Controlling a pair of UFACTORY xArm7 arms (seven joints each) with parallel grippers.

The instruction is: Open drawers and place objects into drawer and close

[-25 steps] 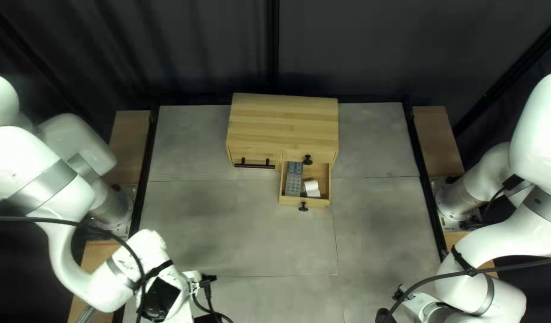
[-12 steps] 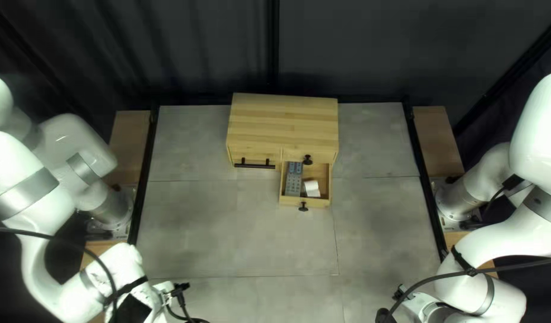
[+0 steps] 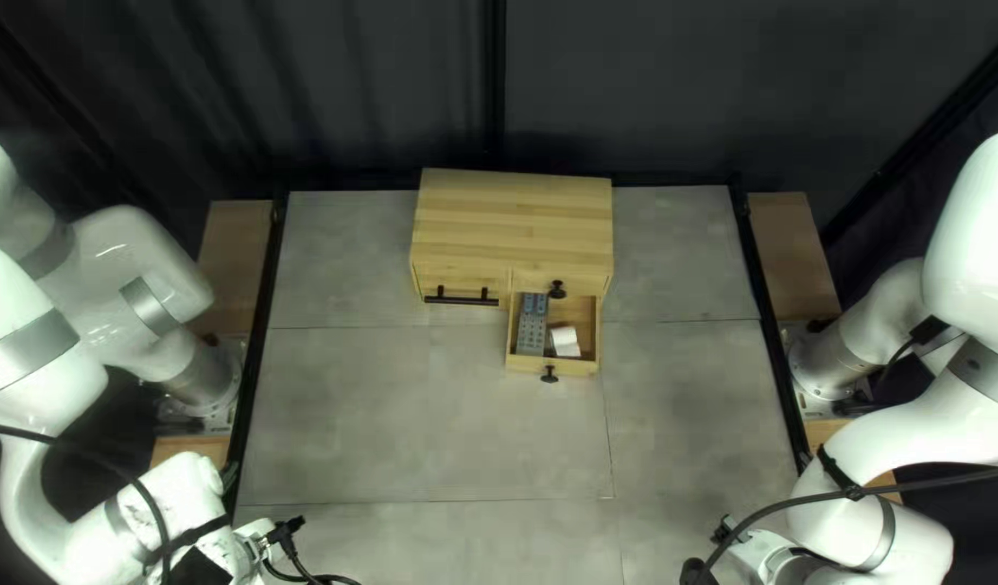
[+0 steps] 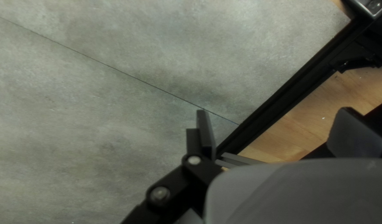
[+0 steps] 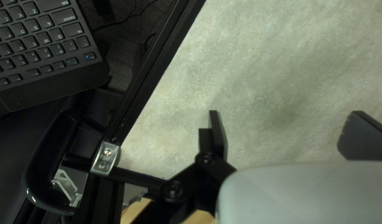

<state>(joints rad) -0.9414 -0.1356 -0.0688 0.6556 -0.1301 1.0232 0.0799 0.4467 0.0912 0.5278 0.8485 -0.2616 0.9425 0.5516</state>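
My left gripper's mount [image 3: 252, 544] shows at the bottom left of the top left view; in the left wrist view my left gripper [image 4: 278, 120] is open over the table edge, holding nothing. My right gripper's mount [image 3: 754, 550] is at the bottom right; in the right wrist view my right gripper [image 5: 287, 120] stands open and empty above the table. Far from both is a wooden cabinet [image 3: 515, 222]. Its lower right drawer [image 3: 523, 363] is pulled out, containing a grey remote [image 3: 531, 325] and, beside it, a small white item [image 3: 565, 342]. The bar-handled front [image 3: 461, 284] is closed.
A black frame rail [image 4: 278, 95] borders the grey table [image 3: 412, 412], with wooden boards outside it. In the right wrist view, a keyboard [image 5: 37, 45] and a black curved handle [image 5: 46, 157] lie beyond the rail. Cables hang along both arms.
My left arm has drawn back toward the bottom left of the top left view, away from the cabinet. The right arm, cabinet, drawer and its contents have stayed put.
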